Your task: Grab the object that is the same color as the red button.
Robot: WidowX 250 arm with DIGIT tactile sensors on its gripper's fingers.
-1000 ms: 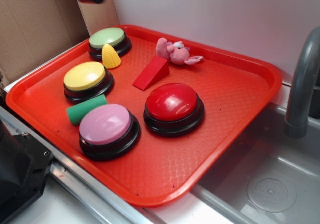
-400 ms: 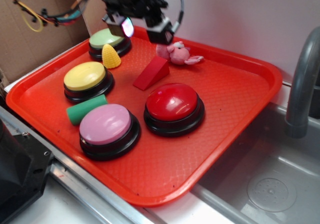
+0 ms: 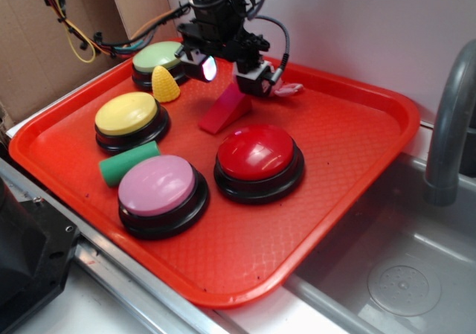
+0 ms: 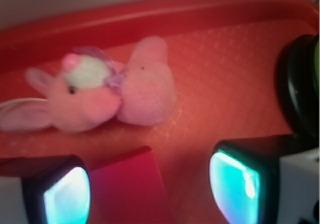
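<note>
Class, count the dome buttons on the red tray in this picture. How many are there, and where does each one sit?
4. Green button at the far left corner, yellow button nearer on the left, pink button nearest the front, red button mid-tray. The gripper seems to hide none.

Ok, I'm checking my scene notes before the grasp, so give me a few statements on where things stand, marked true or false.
1. The pincer is open above the red wedge. True.
2. The wedge is already lifted off the tray. False: it rests on the tray.
3. The pink plush lies beyond the wedge, near the tray's rim. True.
4. The red button stands on the green cylinder. False: they are apart, both on the tray.
</note>
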